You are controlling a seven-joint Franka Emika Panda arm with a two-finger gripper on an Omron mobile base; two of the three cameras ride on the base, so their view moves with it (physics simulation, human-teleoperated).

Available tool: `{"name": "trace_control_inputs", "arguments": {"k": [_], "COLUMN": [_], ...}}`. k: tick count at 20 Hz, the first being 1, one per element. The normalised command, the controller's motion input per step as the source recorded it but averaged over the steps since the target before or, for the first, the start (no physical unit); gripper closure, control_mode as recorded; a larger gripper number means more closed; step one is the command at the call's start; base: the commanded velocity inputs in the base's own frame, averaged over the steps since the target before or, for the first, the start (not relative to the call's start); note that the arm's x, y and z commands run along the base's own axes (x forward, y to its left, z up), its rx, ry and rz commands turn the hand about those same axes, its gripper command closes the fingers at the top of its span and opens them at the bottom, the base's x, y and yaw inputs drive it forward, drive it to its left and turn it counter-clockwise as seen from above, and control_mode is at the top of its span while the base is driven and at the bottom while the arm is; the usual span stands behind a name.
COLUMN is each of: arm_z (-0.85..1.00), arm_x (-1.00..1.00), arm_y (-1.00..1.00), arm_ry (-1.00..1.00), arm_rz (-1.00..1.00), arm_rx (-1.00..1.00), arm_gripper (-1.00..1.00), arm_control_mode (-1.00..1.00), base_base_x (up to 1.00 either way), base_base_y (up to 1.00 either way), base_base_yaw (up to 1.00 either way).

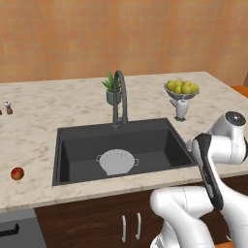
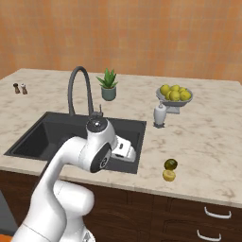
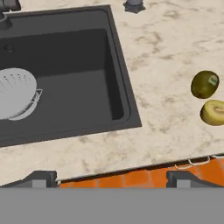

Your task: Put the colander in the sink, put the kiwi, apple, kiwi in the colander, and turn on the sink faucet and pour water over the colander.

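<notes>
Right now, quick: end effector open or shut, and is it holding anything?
End effector: open, jaws spread wide, holding nothing. It hangs over the counter's front edge, with the colander in the sink and both kiwis on the counter.

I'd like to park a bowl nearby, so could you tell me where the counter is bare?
Bare marble lies between the apple and the sink, and right of the sink up to the two kiwis. It is crowded behind, around faucet, plant and fruit bowl.

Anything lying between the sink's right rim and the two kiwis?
Nothing: in the hand view only bare marble counter lies between the sink rim and the dark kiwi and yellowish kiwi.
</notes>
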Motion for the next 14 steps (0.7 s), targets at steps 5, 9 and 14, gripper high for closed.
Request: {"name": "trace_control_inputs", "arguments": {"k": [5, 9, 14], "arm_z": [0.07, -0.03, -0.22], "arm_x": [-0.26, -0.27, -0.07], "arm_y": [-1.00, -1.00, -0.96], "arm_ry": [0.06, 0.00, -0.01], "arm_rz": [-0.22, -0.13, 0.00], "arm_rx": [0.07, 0.00, -0.01], "arm_gripper": [-1.00, -1.00, -1.00], "arm_control_mode": [-1.00, -1.00, -1.00], "base_base_x": [0.00, 0.00, 0.00], "base_base_y": [0.00, 0.00, 0.00], "base_base_yaw": [0.00, 0.00, 0.00]}}
